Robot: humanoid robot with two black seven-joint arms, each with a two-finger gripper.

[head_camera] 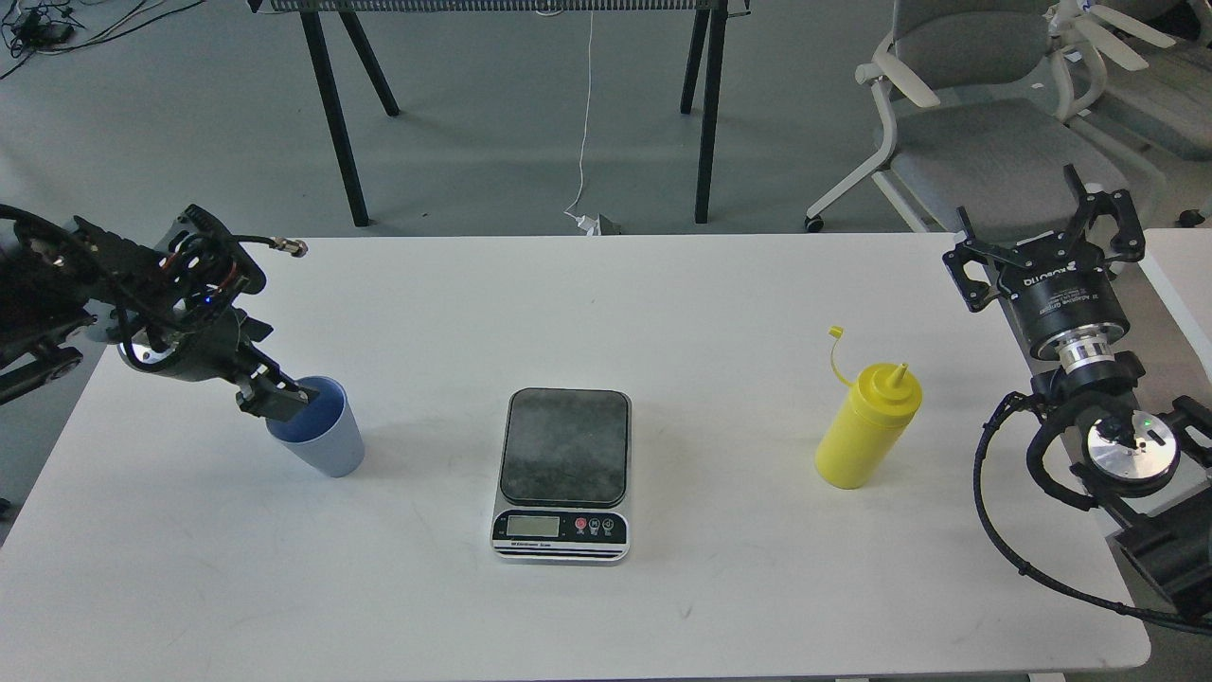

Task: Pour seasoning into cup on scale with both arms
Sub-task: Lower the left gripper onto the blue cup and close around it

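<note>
The light-blue cup (pixel 327 447) stands on the white table (pixel 606 303), left of the scale (pixel 565 447), whose dark platform is bare. My left gripper (pixel 281 399) reaches in from the left and sits at the cup's far-left rim, its tip over the opening; its fingers merge into one dark block. The yellow squeeze bottle (pixel 866 428) stands upright right of the scale, its tethered cap hanging off to the upper left. My right gripper (pixel 1046 239) is open and empty near the table's right edge, right of and behind the bottle.
The right arm's cables (pixel 1004 511) loop over the table's right edge. Beyond the far edge are black table legs (pixel 705 114) and grey office chairs (pixel 985 133) on the floor.
</note>
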